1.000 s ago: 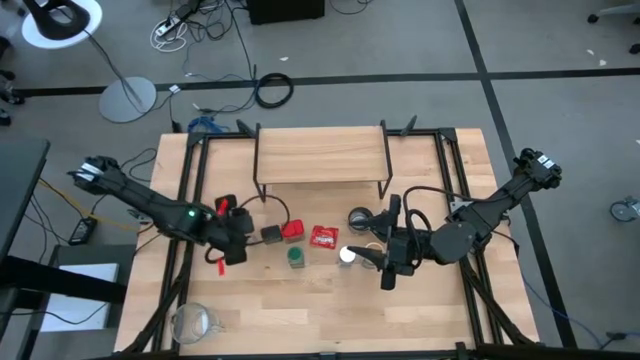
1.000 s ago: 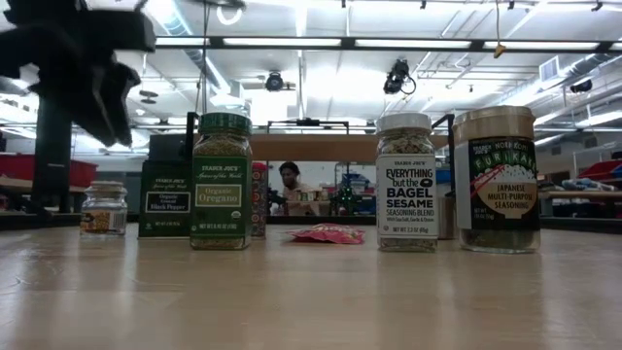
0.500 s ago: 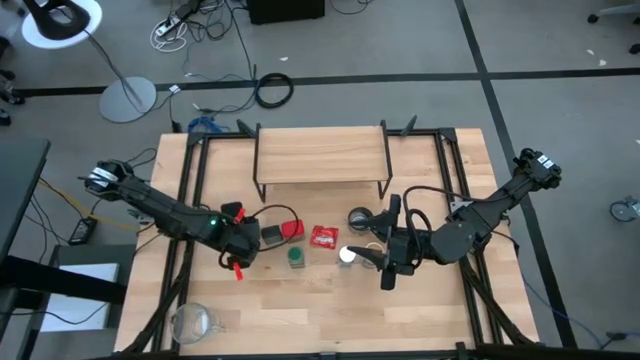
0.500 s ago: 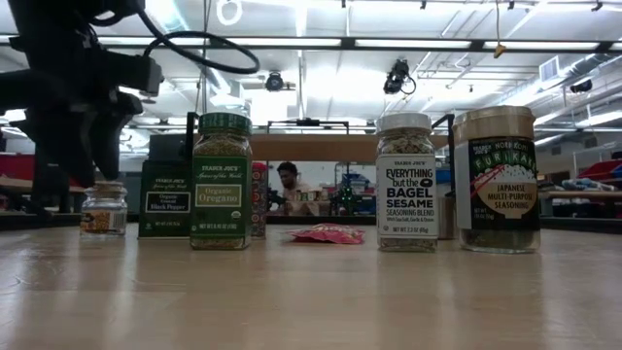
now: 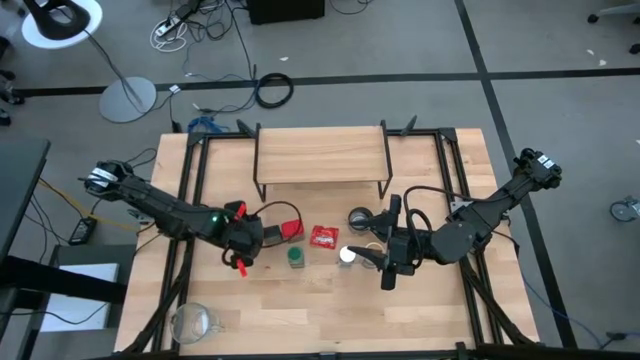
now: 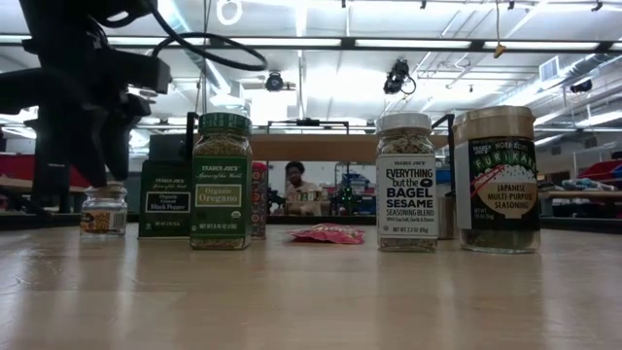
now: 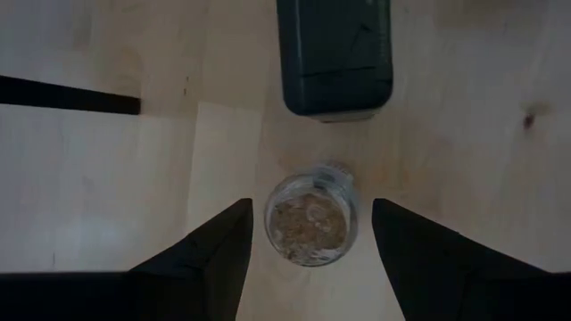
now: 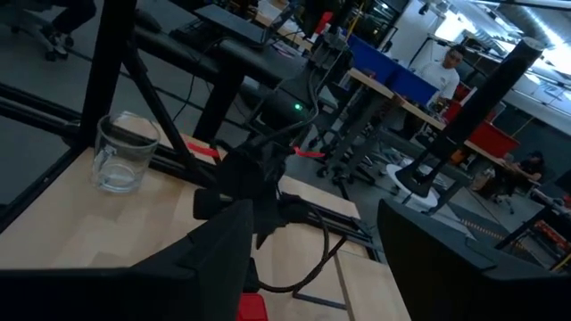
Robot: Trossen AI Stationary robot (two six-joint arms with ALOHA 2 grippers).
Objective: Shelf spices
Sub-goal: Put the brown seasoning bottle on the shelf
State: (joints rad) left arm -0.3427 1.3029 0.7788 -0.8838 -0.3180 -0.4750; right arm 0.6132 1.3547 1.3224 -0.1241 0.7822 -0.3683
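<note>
The shelf [image 5: 320, 158] stands at the table's far middle, its plank bare. In front of it stand the dark tin [image 5: 272, 236], red tin [image 5: 292, 229], green jar [image 5: 296, 257] and white-capped jar [image 5: 347, 254]; the tan-lidded jar [image 6: 496, 180] shows in the low view. My left gripper [image 7: 312, 207] points down, open, one finger on each side of a small clear jar [image 7: 308, 227] without touching it; the dark tin [image 7: 335, 53] stands just beyond. My right gripper [image 5: 388, 262] hangs open above the table near the white-capped jar, with nothing between its fingers.
A flat red packet [image 5: 323, 237] and a round metal cup [image 5: 360, 217] lie between the spices. A glass mug [image 5: 195, 320] stands at the near left corner. The near half of the tabletop [image 5: 330, 320] is bare wood.
My left gripper has come down, tipping steeper, until its open fingers stand around the small clear jar. The spices have not moved.
</note>
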